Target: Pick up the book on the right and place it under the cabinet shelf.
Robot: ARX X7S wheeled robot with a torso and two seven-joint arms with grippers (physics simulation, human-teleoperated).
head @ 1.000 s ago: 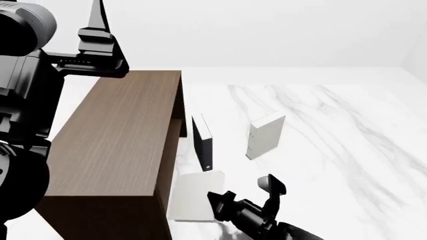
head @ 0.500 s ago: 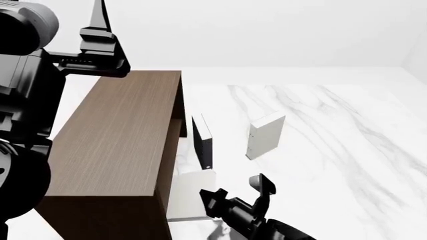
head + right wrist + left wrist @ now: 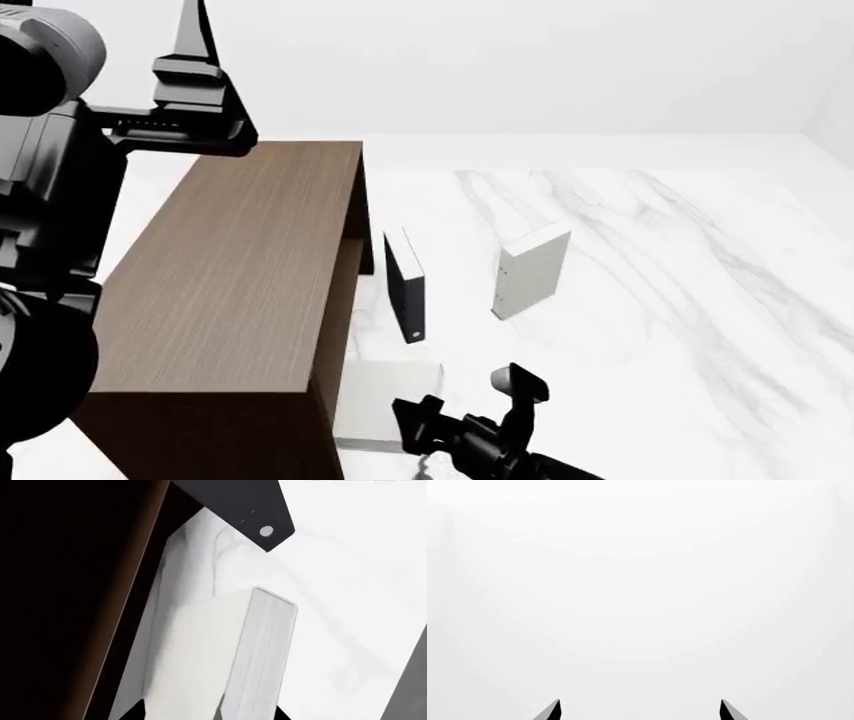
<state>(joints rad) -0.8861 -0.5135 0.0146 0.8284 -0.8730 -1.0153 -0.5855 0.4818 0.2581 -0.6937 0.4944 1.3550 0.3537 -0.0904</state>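
Observation:
The greyish-white book [image 3: 384, 402] lies low on the marble table, right beside the front corner of the dark brown cabinet [image 3: 227, 290]. My right gripper [image 3: 467, 400] is at its near end. In the right wrist view the book [image 3: 200, 655] fills the gap between my two fingertips, which touch its sides, so the right gripper [image 3: 208, 714] is shut on it. The cabinet's dark side [image 3: 67, 600] is close beside the book. My left gripper [image 3: 200, 50] is raised at the upper left, open and empty [image 3: 640, 711], facing blank white.
A thin black book [image 3: 404, 285] stands on edge by the cabinet's open side and also shows in the right wrist view [image 3: 233, 505]. A narrower cream-white book [image 3: 530, 270] stands to its right. The white marble table [image 3: 667, 300] stretches to the right.
My right gripper has moved left and toward me, and the greyish-white book has shifted with it, now lying lower beside the cabinet corner. The left arm has barely moved.

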